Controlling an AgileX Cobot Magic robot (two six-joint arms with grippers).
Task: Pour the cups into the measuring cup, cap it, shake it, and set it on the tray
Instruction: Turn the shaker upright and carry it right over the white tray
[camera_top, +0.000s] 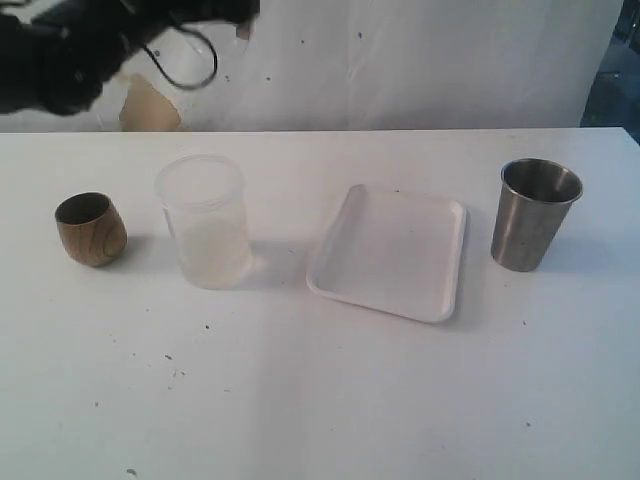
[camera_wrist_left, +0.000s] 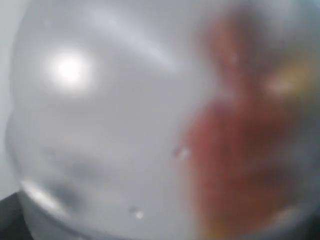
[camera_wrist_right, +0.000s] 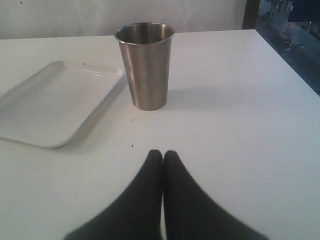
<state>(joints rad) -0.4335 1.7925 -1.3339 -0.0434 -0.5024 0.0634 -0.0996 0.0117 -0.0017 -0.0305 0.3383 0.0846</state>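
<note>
The brown wooden cup (camera_top: 90, 230) stands at the far left of the table. The steel tumbler (camera_top: 533, 215) (camera_wrist_right: 146, 65) stands upright at the far right, beside the white tray (camera_top: 390, 250) (camera_wrist_right: 55, 100). My left gripper (camera_top: 205, 15) is raised at the back left, holding a clear plastic vessel (camera_top: 185, 55) that I take for the measuring cup (camera_wrist_left: 125, 125). It fills the left wrist view as a blur with a red-orange patch, and its scale doesn't show. My right gripper (camera_wrist_right: 162, 152) is shut and empty, low over the table a short way from the tumbler.
A frosted translucent cup (camera_top: 203, 222) stands between the wooden cup and the tray. A white wall backs the table. The table's back edge (camera_wrist_right: 290, 65) runs close behind the tumbler.
</note>
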